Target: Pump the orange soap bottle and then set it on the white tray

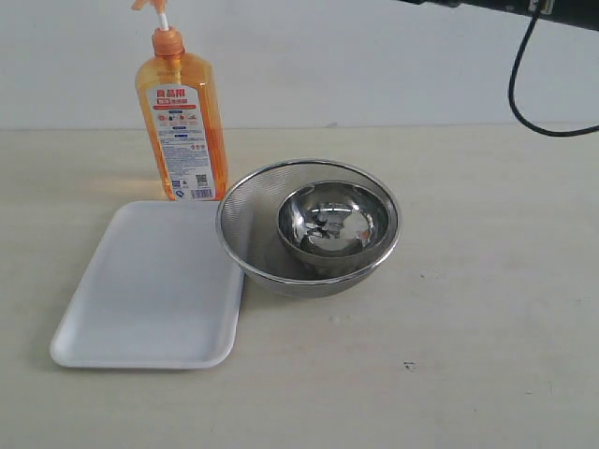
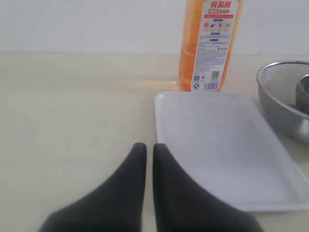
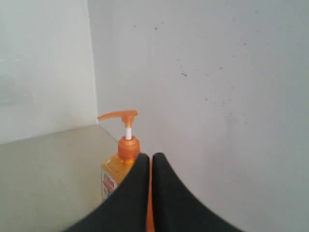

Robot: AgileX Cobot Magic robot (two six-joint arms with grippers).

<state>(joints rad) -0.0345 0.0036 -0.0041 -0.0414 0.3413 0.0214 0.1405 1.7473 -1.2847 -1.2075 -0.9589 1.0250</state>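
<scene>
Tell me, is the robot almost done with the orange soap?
Nothing looks done: the orange soap bottle stands behind the white tray, not on it. In hand: the right gripper, shut and empty, faces the pump head; the left gripper is shut beside the tray. Still to do: pumping, then moving the bottle onto the tray.

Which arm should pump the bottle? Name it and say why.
Right. The right gripper, shut, is high to the right of the bottle, facing its pump; the left gripper is low beside the tray.
</scene>
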